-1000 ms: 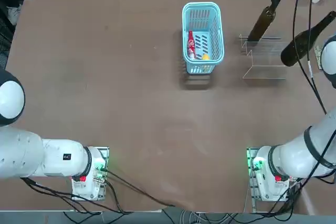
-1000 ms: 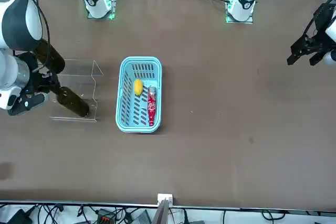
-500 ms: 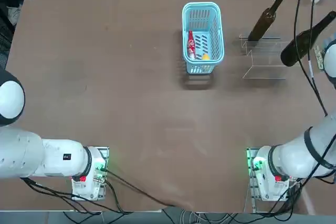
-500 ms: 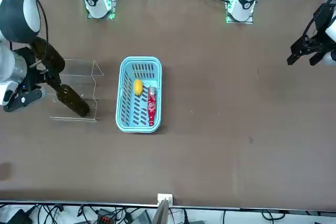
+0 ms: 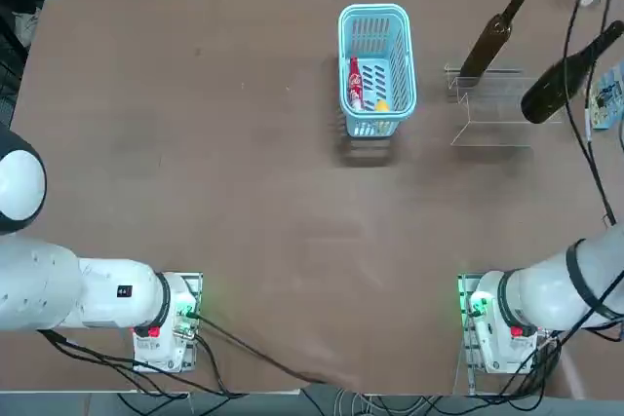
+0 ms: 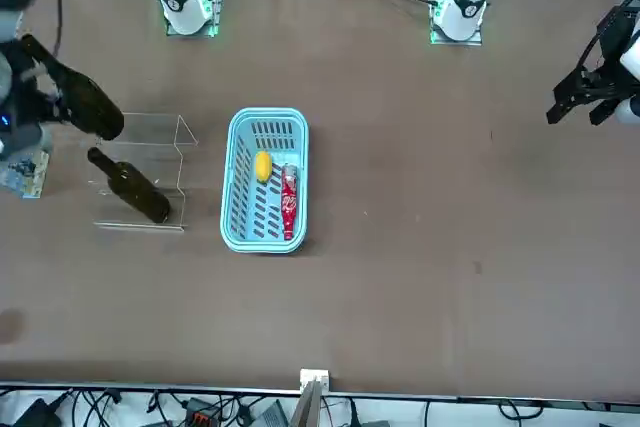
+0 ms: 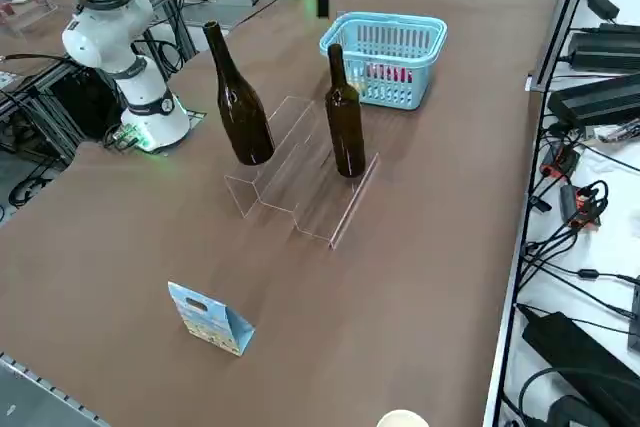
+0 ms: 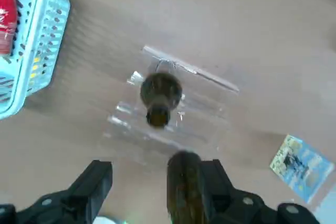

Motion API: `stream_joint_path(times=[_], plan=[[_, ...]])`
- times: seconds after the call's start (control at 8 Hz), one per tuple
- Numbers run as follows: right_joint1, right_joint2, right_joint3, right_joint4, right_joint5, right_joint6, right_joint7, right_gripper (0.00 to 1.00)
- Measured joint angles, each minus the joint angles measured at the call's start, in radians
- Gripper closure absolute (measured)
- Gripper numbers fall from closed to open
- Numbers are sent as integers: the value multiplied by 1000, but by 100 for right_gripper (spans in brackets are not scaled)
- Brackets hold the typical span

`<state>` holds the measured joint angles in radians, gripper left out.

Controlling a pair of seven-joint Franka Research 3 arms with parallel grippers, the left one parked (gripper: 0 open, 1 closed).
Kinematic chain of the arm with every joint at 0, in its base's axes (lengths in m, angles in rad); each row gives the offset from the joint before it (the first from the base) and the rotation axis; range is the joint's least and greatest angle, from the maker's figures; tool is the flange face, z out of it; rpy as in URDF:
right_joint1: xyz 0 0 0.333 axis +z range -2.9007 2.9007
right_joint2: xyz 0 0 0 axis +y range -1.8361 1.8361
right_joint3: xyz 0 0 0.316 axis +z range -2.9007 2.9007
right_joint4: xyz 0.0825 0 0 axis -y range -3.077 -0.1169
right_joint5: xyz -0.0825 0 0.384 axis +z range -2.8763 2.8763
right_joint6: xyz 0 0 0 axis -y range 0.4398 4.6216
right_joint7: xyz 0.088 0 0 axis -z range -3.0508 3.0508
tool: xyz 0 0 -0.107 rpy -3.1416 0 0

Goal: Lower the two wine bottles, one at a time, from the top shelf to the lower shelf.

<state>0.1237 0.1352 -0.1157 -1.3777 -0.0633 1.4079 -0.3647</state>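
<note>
Right gripper (image 8: 155, 184) raised above the rack, with its two fingers spread wide and neither bottle pinched between them; in the right wrist view, the broader, darker bottle (image 7: 242, 112) appears beside one finger, while the right side view shows its neck free of the gripper. This bottle stands upright on the top shelf (image 5: 497, 99), the wider, raised tier of the transparent stepped rack; the slimmer, lighter bottle (image 7: 345, 127) stands upright on the lower shelf (image 5: 502, 73), the narrow tier along the rack's side away from the arms' bases; the two bottles are apart.

The light-blue plastic basket (image 5: 402, 65) sits on the brown table (image 5: 273, 241), at the robot's left of the rack; it contains a small red-labelled bottle (image 6: 289, 202) and a yellow object (image 6: 263, 166), the two lying apart. A light-blue printed carton (image 7: 211, 317) stands on the table at the robot's right of the rack, apart from it; a white cup (image 7: 403, 420) is farther from the arms' bases than the carton, and is only partly visible in the right side view.
</note>
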Motion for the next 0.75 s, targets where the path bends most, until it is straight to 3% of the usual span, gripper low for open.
stream_joint_path(times=[0.25,0.75], plan=[[-6,-90,-40,-42,-23,-58,-13,0],[-34,-261,-90,-252,-59,-44,-53,0]])
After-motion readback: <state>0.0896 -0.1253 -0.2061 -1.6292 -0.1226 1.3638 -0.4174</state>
